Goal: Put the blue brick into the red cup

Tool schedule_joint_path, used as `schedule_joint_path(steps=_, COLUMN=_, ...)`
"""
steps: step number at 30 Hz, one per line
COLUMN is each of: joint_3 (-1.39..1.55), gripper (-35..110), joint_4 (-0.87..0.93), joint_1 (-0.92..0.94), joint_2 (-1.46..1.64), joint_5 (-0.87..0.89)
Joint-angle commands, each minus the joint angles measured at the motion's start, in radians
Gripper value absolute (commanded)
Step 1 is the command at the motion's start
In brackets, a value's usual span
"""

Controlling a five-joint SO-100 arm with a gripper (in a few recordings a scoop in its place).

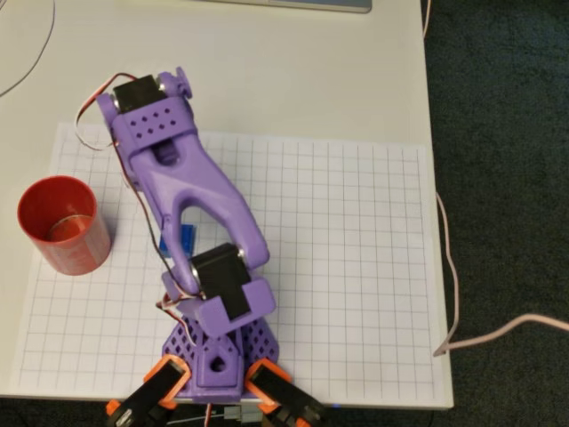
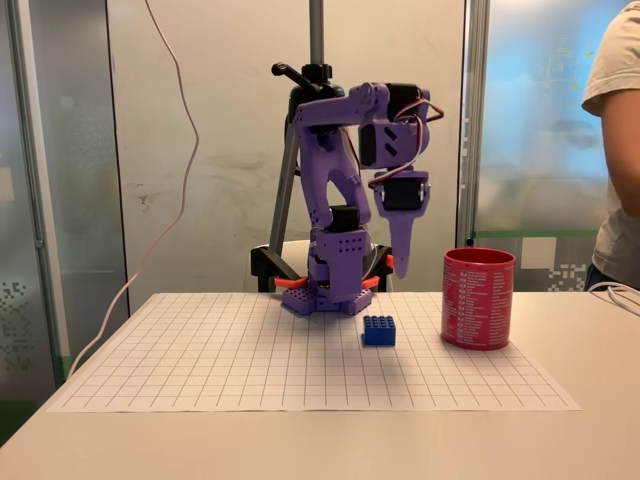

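Note:
The blue brick (image 2: 379, 330) lies flat on the grid sheet, studs up, a little in front of the purple arm's base. In the overhead view the blue brick (image 1: 184, 238) peeks out from under the arm's link, partly hidden. The red cup (image 2: 478, 298) stands upright to the brick's right, about a brick's width away. Seen from above, the red cup (image 1: 62, 224) stands at the sheet's left edge, with nothing visible inside it. My gripper (image 2: 402, 268) points straight down, its fingers together and holding nothing. It hangs well above the table, between brick and cup.
A white grid sheet (image 1: 356, 267) covers the table, with bare squares on its right half in the overhead view. The table edge (image 1: 436, 178) drops to dark carpet on that side. A person's arm (image 2: 615, 130) shows at the right edge behind the cup. A tripod stands behind the base.

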Motion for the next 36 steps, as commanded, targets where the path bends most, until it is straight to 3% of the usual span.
schedule_joint_path(steps=1, joint_3=0.002, gripper=0, joint_4=0.029, joint_1=-0.021, joint_2=0.014, joint_5=0.003)
schedule_joint_path(steps=11, joint_3=0.126, gripper=0, joint_4=-0.091, joint_1=0.029, joint_2=-0.058, joint_5=0.063)
schedule_joint_path(steps=19, joint_3=0.167, gripper=0, joint_4=-0.055, joint_1=0.048, joint_2=-0.058, joint_5=0.071)
schedule_joint_path(steps=28, joint_3=0.152, gripper=0, joint_4=-0.066, joint_1=-0.054, joint_2=-0.161, joint_5=0.158)
schedule_joint_path(steps=29, joint_3=0.15, gripper=2, joint_4=-0.071, joint_1=-0.067, joint_2=-0.163, joint_5=0.161)
schedule_joint_path(steps=34, joint_3=0.149, gripper=50, joint_4=-0.044, joint_1=-0.095, joint_2=-0.14, joint_5=0.287)
schedule_joint_path(steps=36, joint_3=0.149, gripper=50, joint_4=-0.034, joint_1=-0.092, joint_2=-0.13, joint_5=0.296)
